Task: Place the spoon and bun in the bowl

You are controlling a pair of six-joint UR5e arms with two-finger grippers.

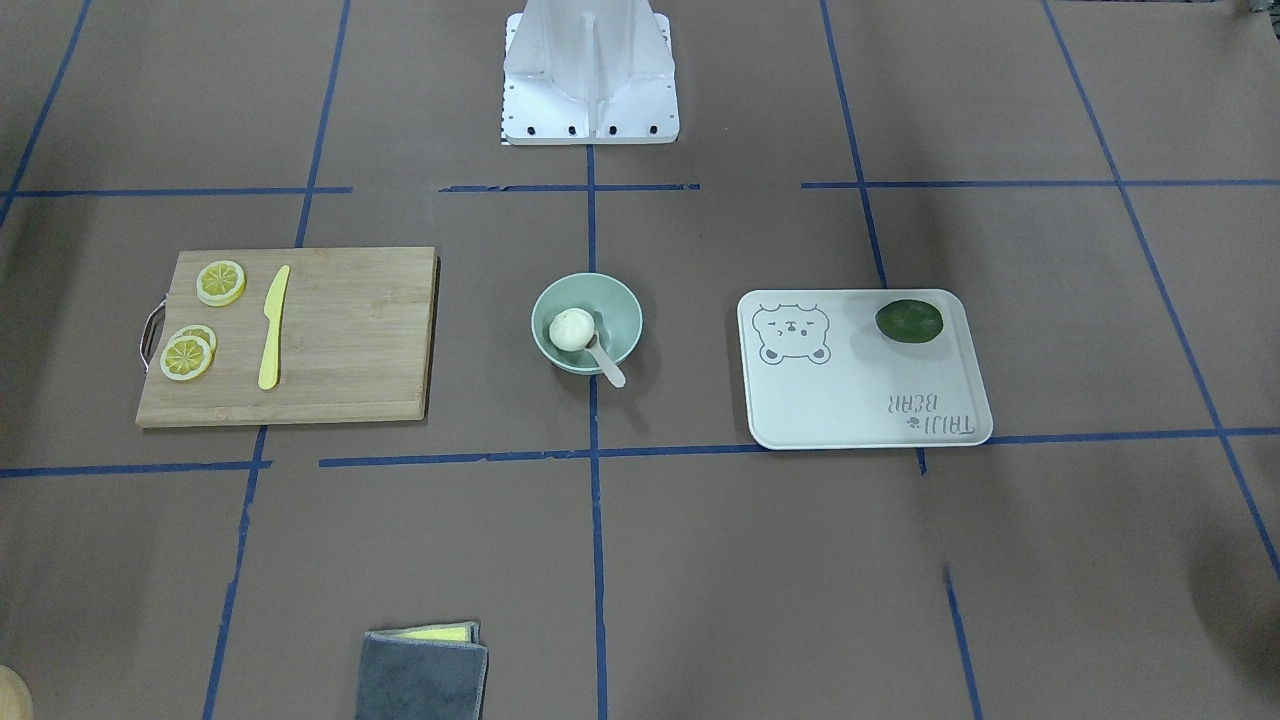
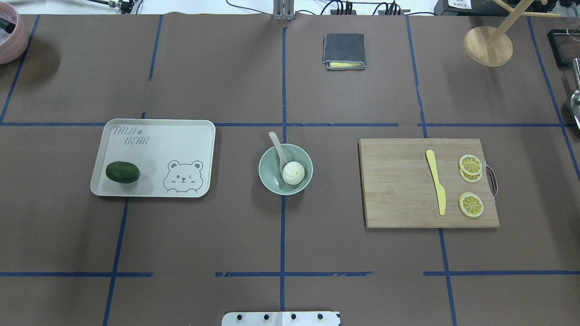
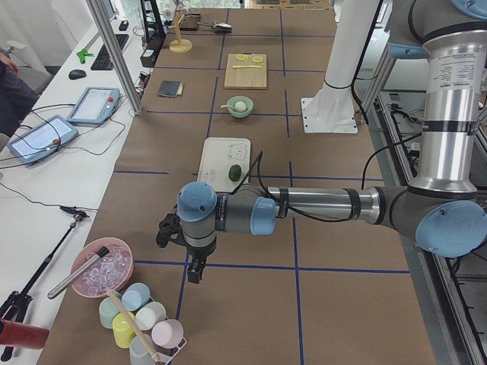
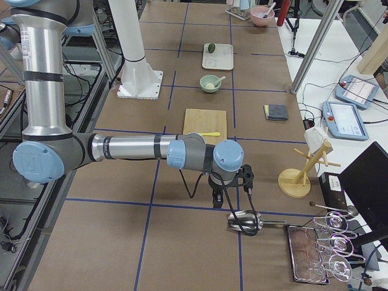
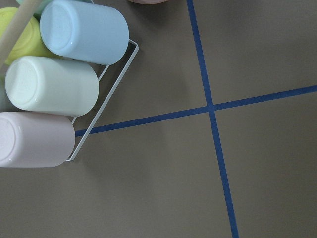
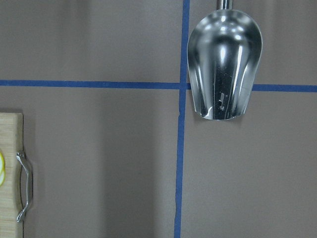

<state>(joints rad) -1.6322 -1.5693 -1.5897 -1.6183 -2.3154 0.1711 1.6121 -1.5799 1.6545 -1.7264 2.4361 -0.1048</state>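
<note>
The pale mint-green bowl (image 1: 627, 303) stands at the table's middle, also in the overhead view (image 2: 267, 177). The white pleated bun (image 1: 571, 328) lies inside it (image 2: 293, 173). The off-white spoon (image 1: 606, 362) rests with its scoop in the bowl and its handle (image 2: 277, 144) leaning out over the rim. Both grippers are far from the bowl, at opposite ends of the table. The left gripper (image 3: 195, 275) shows only in the exterior left view and the right gripper (image 4: 217, 200) only in the exterior right view. I cannot tell whether either is open or shut.
A white bear tray (image 2: 154, 131) holds a dark green fruit (image 2: 122, 172). A wooden cutting board (image 2: 398, 190) carries a yellow knife (image 2: 436, 185) and lemon slices (image 2: 471, 204). A folded grey cloth (image 2: 344, 50), a cup rack (image 5: 59, 84) and a metal scoop (image 6: 224, 59) are also there.
</note>
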